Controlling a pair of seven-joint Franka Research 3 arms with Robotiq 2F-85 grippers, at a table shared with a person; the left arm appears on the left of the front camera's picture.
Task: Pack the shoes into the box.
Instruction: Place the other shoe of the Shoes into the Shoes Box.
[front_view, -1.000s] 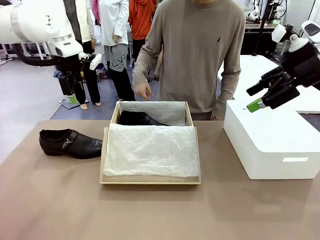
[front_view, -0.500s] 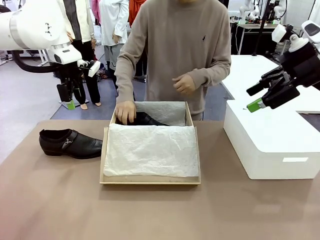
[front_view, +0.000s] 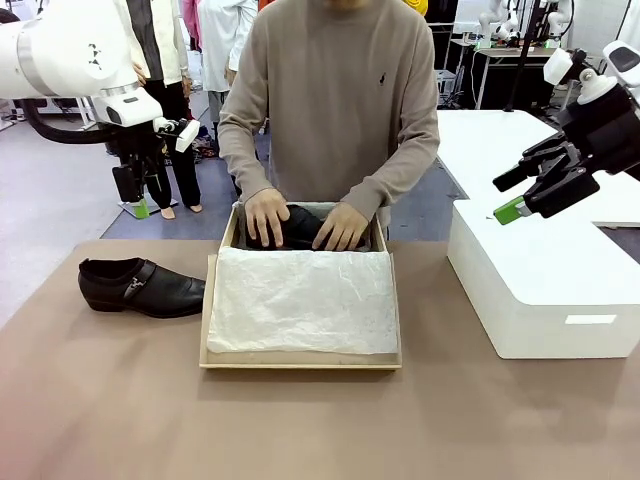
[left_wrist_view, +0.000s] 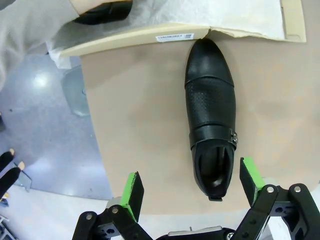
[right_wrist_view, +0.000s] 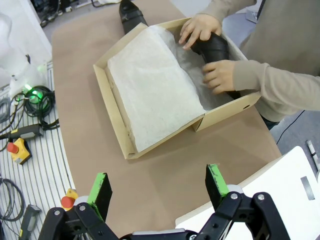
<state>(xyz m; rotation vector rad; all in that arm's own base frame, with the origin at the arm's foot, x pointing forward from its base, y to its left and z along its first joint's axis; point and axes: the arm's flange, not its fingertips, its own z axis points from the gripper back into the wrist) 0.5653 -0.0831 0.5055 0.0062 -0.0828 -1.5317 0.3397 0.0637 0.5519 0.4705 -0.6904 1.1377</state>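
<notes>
Front view: person's hands (front_view: 266, 215) seat one dress shoe (front_view: 298, 224) in shoebox (front_view: 300, 361); 2nd shoe (front_view: 140, 287) on table (front_view: 320, 430), left (unpacked). L gripper (front_view: 140, 192), R gripper (front_view: 512, 195) gape empty.

1. A brown table (front_view: 300, 430) carries everything.
2. A black shoe (front_view: 140, 287) lies on its left part (on its sole, toe just beside the box).
3. The cardboard box (front_view: 300, 360) sits mid-table.
4. A white box (front_view: 545, 290) stands at the right.
</notes>
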